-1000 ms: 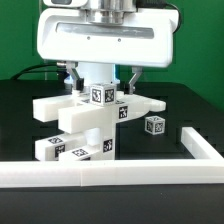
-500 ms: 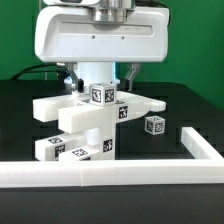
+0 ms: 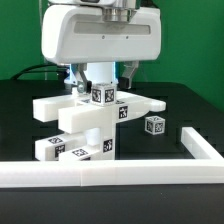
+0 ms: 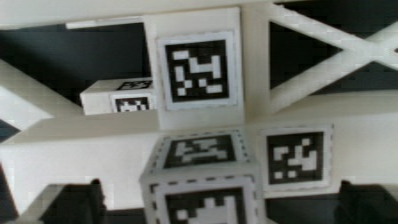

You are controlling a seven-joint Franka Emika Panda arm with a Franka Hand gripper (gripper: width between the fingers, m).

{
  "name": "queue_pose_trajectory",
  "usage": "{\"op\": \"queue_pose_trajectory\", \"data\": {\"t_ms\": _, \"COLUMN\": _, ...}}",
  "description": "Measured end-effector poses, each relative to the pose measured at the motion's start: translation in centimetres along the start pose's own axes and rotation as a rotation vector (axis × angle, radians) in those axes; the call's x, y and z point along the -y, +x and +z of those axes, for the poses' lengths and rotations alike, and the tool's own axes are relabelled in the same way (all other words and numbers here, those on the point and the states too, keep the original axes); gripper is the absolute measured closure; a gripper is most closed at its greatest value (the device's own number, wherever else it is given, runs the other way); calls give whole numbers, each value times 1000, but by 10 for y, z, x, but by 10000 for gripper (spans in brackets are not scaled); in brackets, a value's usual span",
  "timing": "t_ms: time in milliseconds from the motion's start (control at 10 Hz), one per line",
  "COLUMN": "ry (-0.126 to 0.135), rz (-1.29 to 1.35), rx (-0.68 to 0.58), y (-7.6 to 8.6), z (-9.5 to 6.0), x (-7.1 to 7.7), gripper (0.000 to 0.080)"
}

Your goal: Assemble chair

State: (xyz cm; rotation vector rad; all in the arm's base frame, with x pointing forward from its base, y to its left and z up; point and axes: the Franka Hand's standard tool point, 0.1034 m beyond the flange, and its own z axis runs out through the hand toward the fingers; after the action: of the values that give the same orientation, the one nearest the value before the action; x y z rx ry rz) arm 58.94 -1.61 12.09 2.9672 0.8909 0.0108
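A: State of the robot's two-finger gripper?
B: Spread wide, gripping nothing.
A: Whereabouts of the blocky white plastic chair with black-and-white tags?
B: Directly below, with topmost block up between the fingers.

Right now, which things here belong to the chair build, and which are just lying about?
Job in hand: stacked chair parts; loose tagged cube; the open hand.
Lying about: white border frame; black table.
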Motion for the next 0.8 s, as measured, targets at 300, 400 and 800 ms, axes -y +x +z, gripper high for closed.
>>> {"op": "queue_pose_trajectory", "data": {"t_ms": 300, "ry": 0, "rz": 12, "rx": 1, "y": -1, "z": 1, "x": -1, "gripper": 451}}
{"op": "queue_pose_trajectory", "data": {"t_ms": 400, "ry": 0, "rz": 29, "rx": 1, "y": -1, "z": 1, "x": -1, "gripper": 515}}
{"op": "queue_pose_trajectory", "data": {"t_ms": 800, "ry": 1, "rz": 202, "rx": 0, "y": -1, "z": 1, "x": -1, "gripper": 515}}
